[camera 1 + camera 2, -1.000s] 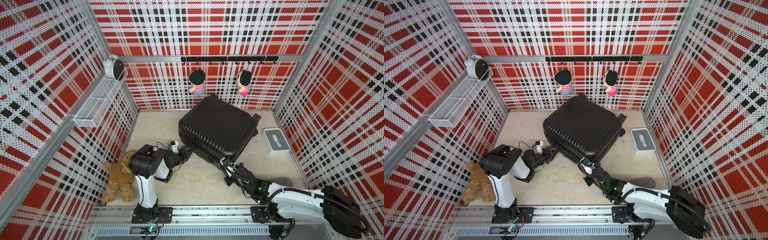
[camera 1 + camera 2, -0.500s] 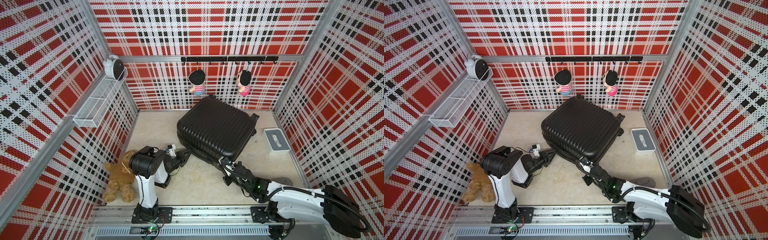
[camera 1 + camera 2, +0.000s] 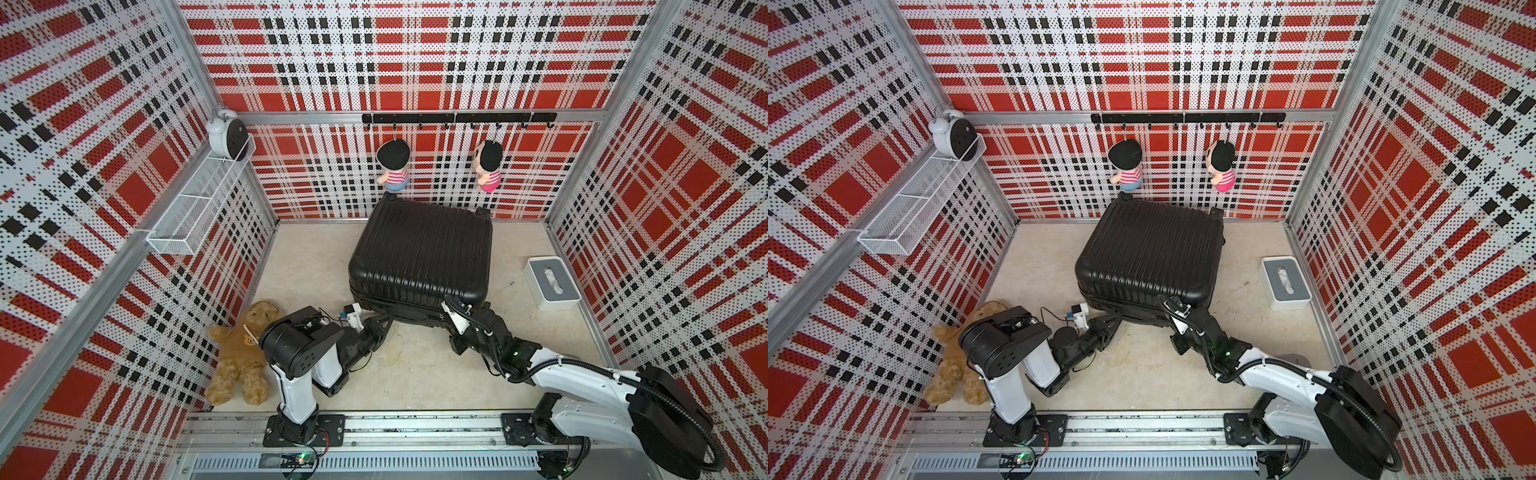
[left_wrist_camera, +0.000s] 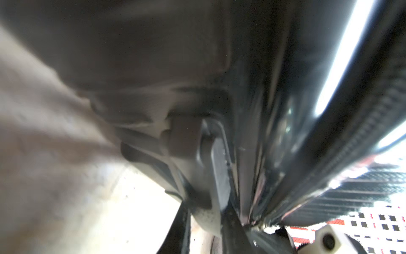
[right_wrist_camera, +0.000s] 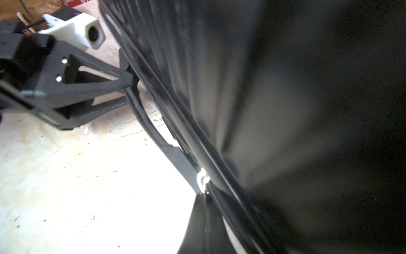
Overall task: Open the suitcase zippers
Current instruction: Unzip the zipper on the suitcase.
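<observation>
Bear (image 3: 239, 353): lies at the near left, by the wall.
Left claw (image 5: 129, 88): clenched, tips on the seam at the suitcase's near left corner; what it pinches cannot be told.
Suitcase (image 3: 419, 253): flat on the desk (image 3: 316, 257), centre, ribbed shell up, far edge near the back wall.
Zippers (image 4: 360, 140): black track along the near side's seam.
Right claw (image 5: 202, 195): clenched against the seam at the near right corner, beside a small shiny ring (image 5: 203, 179).
Box (image 3: 552, 282): white and grey, right of the suitcase, apart.
</observation>
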Motion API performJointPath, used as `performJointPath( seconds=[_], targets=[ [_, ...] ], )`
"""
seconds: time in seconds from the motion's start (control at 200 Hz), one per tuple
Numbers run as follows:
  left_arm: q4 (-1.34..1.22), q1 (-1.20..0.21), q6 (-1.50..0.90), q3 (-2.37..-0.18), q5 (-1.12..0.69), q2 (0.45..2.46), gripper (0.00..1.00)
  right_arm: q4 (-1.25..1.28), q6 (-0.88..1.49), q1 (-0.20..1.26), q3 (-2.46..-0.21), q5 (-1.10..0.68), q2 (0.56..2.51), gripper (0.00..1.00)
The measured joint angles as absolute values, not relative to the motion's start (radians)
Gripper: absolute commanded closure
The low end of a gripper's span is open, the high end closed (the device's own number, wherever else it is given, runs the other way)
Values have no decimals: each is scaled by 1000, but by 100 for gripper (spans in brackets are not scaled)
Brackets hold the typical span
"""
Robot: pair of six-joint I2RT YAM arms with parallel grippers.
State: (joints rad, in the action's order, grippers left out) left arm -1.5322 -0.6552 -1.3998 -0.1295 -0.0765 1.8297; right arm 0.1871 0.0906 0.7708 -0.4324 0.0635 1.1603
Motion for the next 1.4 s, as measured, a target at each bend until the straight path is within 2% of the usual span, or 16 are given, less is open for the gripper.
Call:
performJointPath(
  seconds=[0.22, 0.461, 0.636, 0.721, 0.912, 1.132, 1.262, 1.403],
  targets=[
    [-1456, -801, -1399, -192, 84, 1826, 100, 192, 103, 745, -437, 48, 1174, 100],
    [-1343, -891, -1375, -292, 176, 1828, 100, 237, 117, 764, -437, 57, 1190, 100],
    [-1269, -913, -1324, -318, 166, 1802, 65, 270, 121, 785, -445, 62, 1207, 100],
    [-1213, -941, -1252, -327, 78, 1732, 50, 282, 123, 787, -445, 72, 1207, 100],
    [-991, -974, -1140, -332, 6, 1507, 23, 282, 126, 792, -444, 90, 1206, 100],
    [-579, -943, -1016, -336, 68, 1152, 17, 290, 136, 796, -432, 101, 1198, 100],
    [-381, -819, -955, -364, 60, 999, 16, 295, 145, 796, -422, 102, 1190, 100],
    [-243, -662, -893, -475, 2, 976, 15, 300, 151, 797, -412, 105, 1184, 100]
  ],
)
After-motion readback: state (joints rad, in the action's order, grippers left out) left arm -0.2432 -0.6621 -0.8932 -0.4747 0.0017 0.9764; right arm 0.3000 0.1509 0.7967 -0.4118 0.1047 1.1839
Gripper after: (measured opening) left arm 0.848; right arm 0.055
